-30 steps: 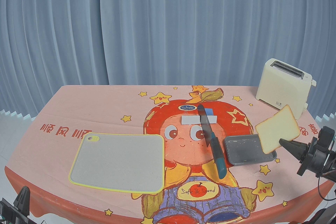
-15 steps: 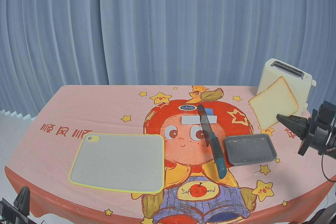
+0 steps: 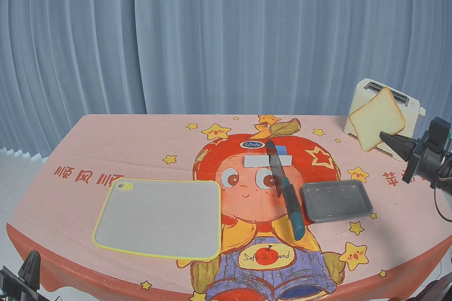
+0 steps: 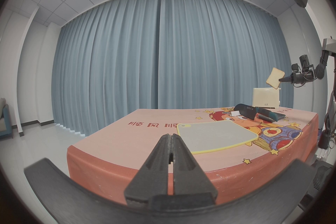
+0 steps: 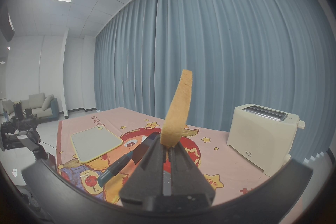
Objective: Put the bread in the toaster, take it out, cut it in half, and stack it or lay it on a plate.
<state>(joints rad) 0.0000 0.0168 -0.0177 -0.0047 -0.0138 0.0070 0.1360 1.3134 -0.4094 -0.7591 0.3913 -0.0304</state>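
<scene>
One slice of bread (image 3: 376,118) is up in the air at the desk's far right, pinched by its lower right edge in the right claw (image 3: 383,136), which is closed on it; the slice stands on edge and tilted, above the level of the toaster's top and just in front of the single cream toaster (image 3: 410,114), not in its slot. In the right wrist view the bread (image 5: 179,109) rises out of the claw (image 5: 167,146) with the toaster (image 5: 260,139) beside it, a small dark mark on its side too small to read. On the desk (image 3: 117,142) lie one grey plate (image 3: 336,201), one knife (image 3: 285,186) just beside it with its blade over a white strip (image 3: 256,161), and one board (image 3: 160,218) well to the left. Red characters are printed on the cloth. The left claw (image 4: 171,140) sits low off the desk's near left edge, fingers pressed together around nothing.
</scene>
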